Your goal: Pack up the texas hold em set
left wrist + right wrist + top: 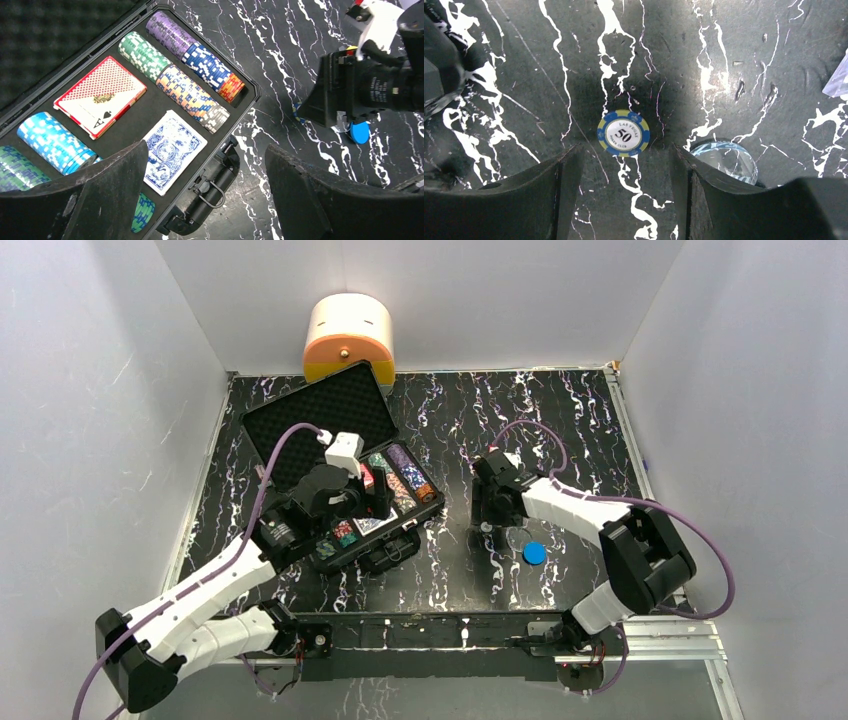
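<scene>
The texas hold em set's black case [395, 550] lies open at centre left, its foam-lined lid [320, 415] tipped back. Rows of multicoloured chips [187, 92], a red deck [100, 95] and a blue deck [172, 147] sit in the tray. My left gripper [206, 150] hovers open over the case's tray, holding nothing. My right gripper [624, 165] is open low over the table, with a blue-and-yellow "50" chip [623, 133] lying just beyond its fingertips. A blue disc [534, 553] lies on the table to the right gripper's near right.
A cream-and-orange rounded container [349, 335] stands against the back wall behind the lid. A clear round disc [724, 160] lies beside the right finger. White walls close in three sides. The right arm [350, 90] shows in the left wrist view.
</scene>
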Robot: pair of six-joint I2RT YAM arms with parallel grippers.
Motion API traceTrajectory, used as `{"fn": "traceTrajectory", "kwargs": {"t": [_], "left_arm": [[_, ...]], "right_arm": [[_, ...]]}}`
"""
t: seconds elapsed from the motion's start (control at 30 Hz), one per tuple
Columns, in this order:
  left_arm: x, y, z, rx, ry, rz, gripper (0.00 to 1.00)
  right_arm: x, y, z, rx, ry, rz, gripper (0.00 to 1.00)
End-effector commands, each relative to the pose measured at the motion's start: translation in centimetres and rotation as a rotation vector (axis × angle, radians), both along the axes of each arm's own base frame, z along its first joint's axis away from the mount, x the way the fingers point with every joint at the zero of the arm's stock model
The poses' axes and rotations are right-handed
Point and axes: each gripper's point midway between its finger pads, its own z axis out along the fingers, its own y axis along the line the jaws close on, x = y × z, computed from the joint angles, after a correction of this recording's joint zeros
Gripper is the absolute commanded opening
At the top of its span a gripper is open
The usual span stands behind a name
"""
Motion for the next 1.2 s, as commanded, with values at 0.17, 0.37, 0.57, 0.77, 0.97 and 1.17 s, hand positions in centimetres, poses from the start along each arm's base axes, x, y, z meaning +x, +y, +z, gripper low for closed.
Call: {"fn": "traceTrajectory", "kwargs": {"t": [0.17, 0.37, 0.57, 0.77, 0.97, 1.17], "left_arm": [[-0.4, -0.1, -1.3, -0.061, 0.051, 0.037, 0.86], [-0.4, -0.6, -2.0, -0.067, 0.074, 0.03, 0.87], [-0.4, -0.7, -2.6, -0.062, 0.091, 0.031, 0.87], [-0.8, -1.4, -3.9, -0.063, 0.14, 0.008, 0.88], [-1.9, -4.5, -5.3, -0.153, 0.232, -0.092, 0.93], [-2.1, -7.9, -5.6, -0.284, 0.28, -0.18, 0.91]], "right_arm": [[1.6, 0.6, -0.2, -0.037, -0.014, 0.006, 0.67], [1.0, 0.7, -1.7, -0.053, 0.042, 0.029, 0.61], [-0.1, -0.1, -3.3, -0.093, 0.103, 0.036, 0.43], [0.3, 0.0, -2.3, -0.083, 0.074, 0.016, 0.4], [1.6, 0.7, 1.9, 0.005, -0.048, -0.024, 0.42], [1.2, 2.0, 5.1, 0.136, -0.094, -0.027, 0.43]]}}
